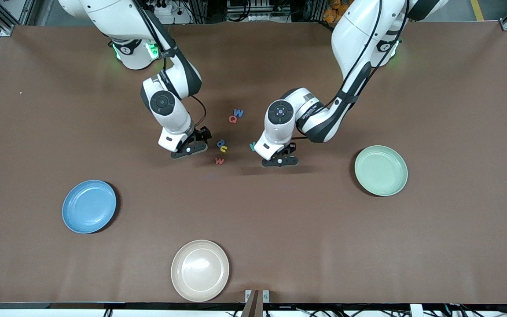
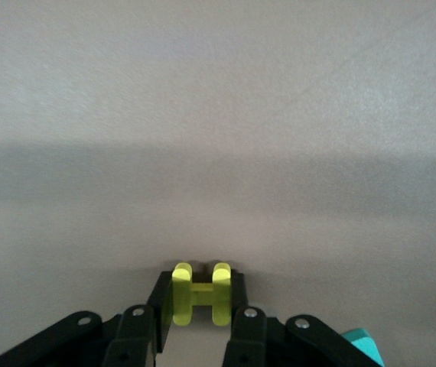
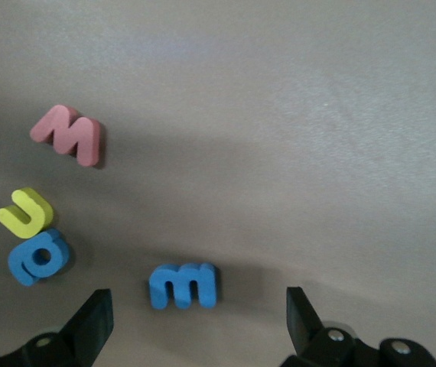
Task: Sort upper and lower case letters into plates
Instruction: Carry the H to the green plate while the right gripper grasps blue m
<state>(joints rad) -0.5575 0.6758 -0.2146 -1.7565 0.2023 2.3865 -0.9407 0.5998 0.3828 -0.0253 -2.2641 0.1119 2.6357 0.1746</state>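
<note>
A yellow letter H (image 2: 200,294) is being pinched between the fingers of the left gripper (image 1: 280,160) at the table's middle, a teal letter (image 1: 252,145) lying just beside. The right gripper (image 1: 188,149) is hovering spread wide over a blue m (image 3: 183,285), with a red w (image 1: 219,161), a yellow letter (image 1: 223,149) and a blue letter (image 1: 221,143) clustered nearby. The blue plate (image 1: 89,206) and mint plate (image 1: 381,170) are sitting empty (both well apart from the letters). A shallow grip could be letting the H slip on lifting.
</note>
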